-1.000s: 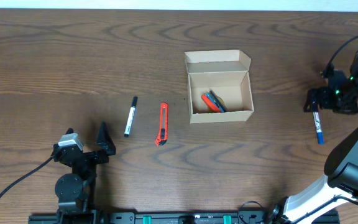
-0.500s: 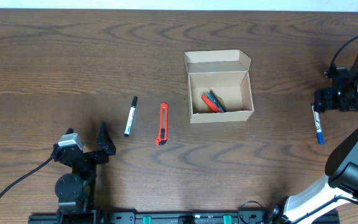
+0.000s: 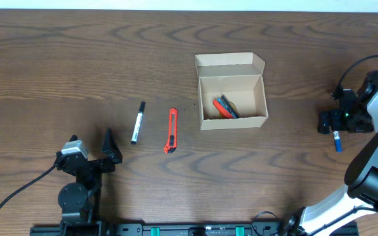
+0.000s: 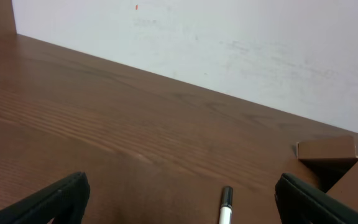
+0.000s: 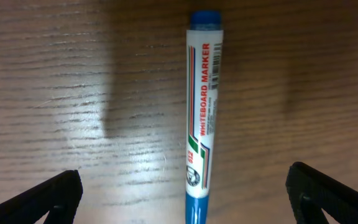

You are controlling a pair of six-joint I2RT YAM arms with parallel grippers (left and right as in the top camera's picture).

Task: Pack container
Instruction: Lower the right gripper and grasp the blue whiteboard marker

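The tan cardboard container [image 3: 232, 92] stands open at centre right with its flap lid folded back; an orange and a blue item lie inside. It also shows in the left wrist view [image 4: 347, 168]. A black-capped white marker [image 3: 137, 122] and an orange utility knife [image 3: 170, 130] lie to its left. The marker tip shows in the left wrist view [image 4: 225, 208]. A blue whiteboard marker [image 5: 201, 124] lies flat at the far right [image 3: 336, 140]. My right gripper [image 5: 188, 196] is open, low over it, fingers on either side. My left gripper [image 4: 182, 199] is open and empty near the front left.
A pale wall [image 4: 229, 43] rises beyond the far table edge. The right arm's body [image 3: 373, 167] and cable reach in from the front right corner. The left arm's base [image 3: 77, 190] sits at the front left edge.
My right gripper has moved toward the front and down over the blue whiteboard marker, now covering most of it from above. The left arm and other objects have not moved.
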